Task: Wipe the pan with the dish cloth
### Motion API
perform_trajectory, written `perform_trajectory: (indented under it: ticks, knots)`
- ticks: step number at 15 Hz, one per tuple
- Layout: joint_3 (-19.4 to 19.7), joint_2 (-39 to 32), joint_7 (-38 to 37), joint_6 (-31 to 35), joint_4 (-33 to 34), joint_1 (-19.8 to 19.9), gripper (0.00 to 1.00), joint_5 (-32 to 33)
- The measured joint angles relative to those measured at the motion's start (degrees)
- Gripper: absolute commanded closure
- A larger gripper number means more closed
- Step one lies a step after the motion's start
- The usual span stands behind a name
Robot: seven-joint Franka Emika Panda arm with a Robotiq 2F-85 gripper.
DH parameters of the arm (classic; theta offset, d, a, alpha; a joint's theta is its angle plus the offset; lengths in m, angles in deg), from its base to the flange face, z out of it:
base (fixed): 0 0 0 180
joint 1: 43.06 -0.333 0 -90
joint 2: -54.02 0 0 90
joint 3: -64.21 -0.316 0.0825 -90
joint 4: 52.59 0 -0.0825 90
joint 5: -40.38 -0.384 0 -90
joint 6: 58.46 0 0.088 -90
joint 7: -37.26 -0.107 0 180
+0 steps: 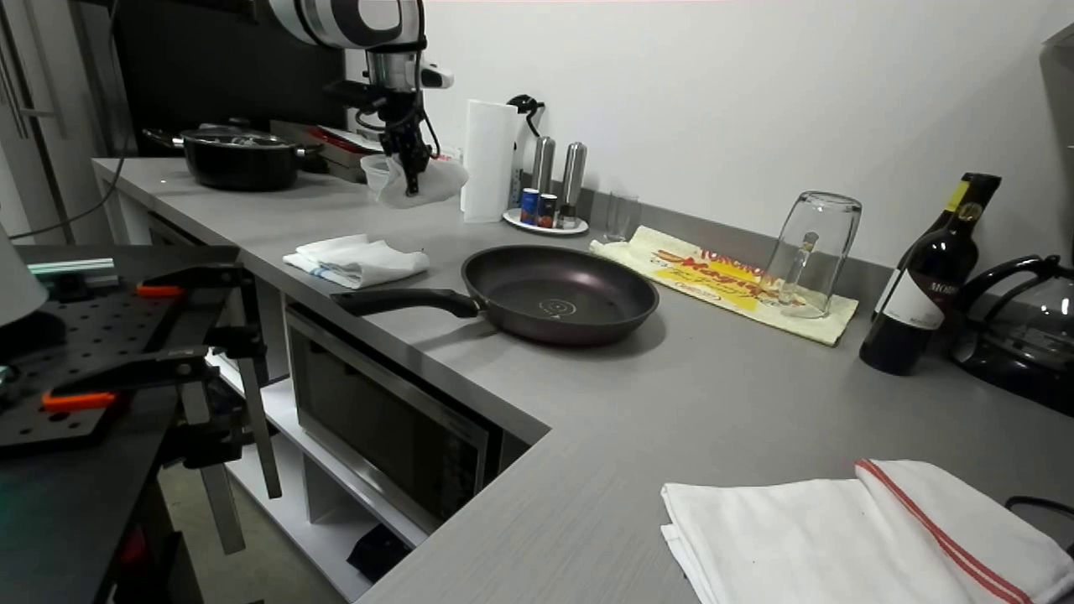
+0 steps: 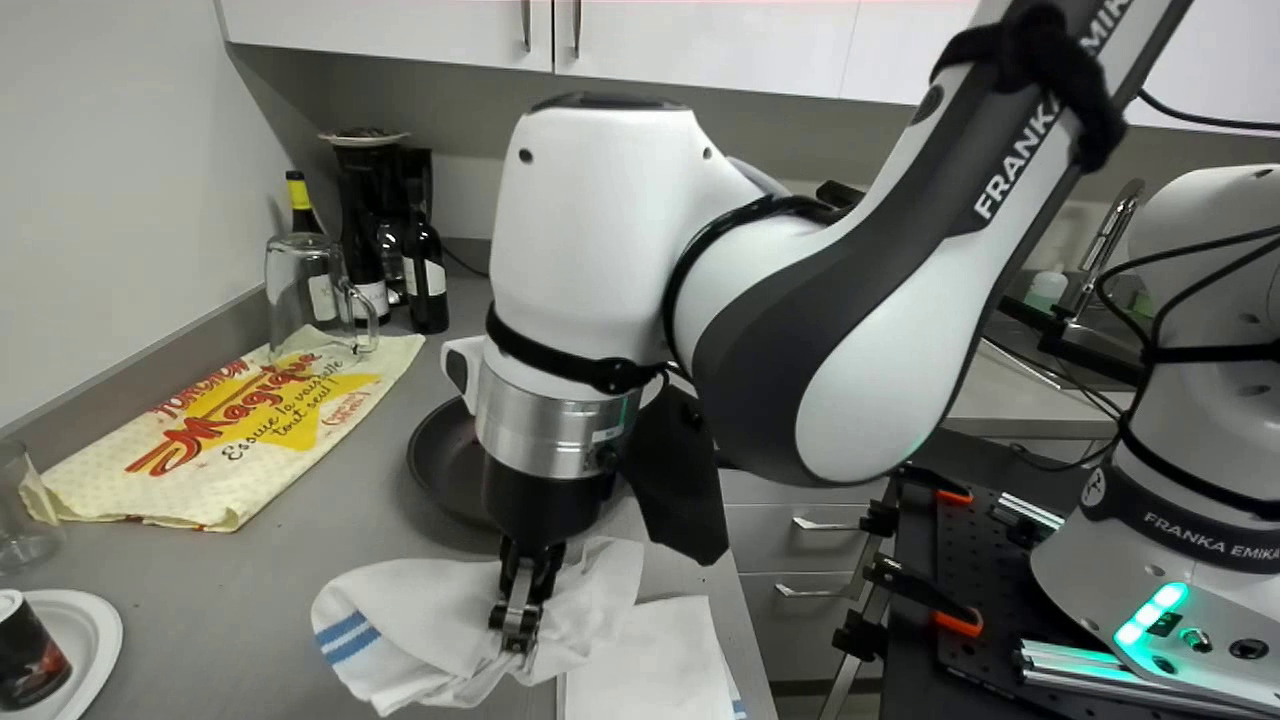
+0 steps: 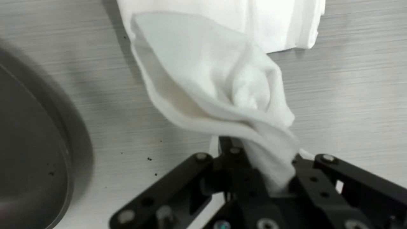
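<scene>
Nearest of all, the gripper (image 2: 517, 640) pinches a bunched part of the dish cloth (image 2: 400, 612), whose loose folds stick out around the grip. The hold looks narrow, so a fold that snags could tug the dish cloth out. Near it on the desk (image 1: 738, 403) lies a folded white cloth (image 1: 357, 262), apart from the held one in an exterior view; travelling too low could drag this one along. A few dark crumbs (image 3: 149, 158) lie beside the pan (image 1: 560, 294), and a trailing fold might sweep them about. The pan sits upright, the dish cloth not in it, so the step in hand is probably setting the cloth down on the desk. Nothing is seen steadying it, so sideways wiping could slide or spin it, and pressing hard could scrape the gripper on the bottom if the fabric bunches away from beneath. Farther off, a glass mug (image 1: 814, 252) stands on a printed yellow towel (image 1: 688, 273); a shoved pan or an overlong stroke could push the towel and topple the mug
</scene>
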Motion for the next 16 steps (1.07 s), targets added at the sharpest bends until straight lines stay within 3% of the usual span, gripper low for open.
perform_trajectory:
  ticks: [4, 10, 11, 13, 16]
  knots:
    - [-4.38, -6.71, 0.04, 0.35, 4.03, 4.36, 0.96, 0.12]
    - [-4.94, -14.81, 0.04, 0.46, 11.38, 5.26, 0.96, 0.46]
    - [-4.92, -15.72, 0.04, 0.32, 12.24, 5.25, 0.58, 0.46]
    - [-4.91, -17.02, 0.04, -0.91, 13.51, 5.24, 0.52, 0.46]
    - [-5.73, -16.96, 0.04, -5.88, 14.52, 5.55, 0.29, 0.30]
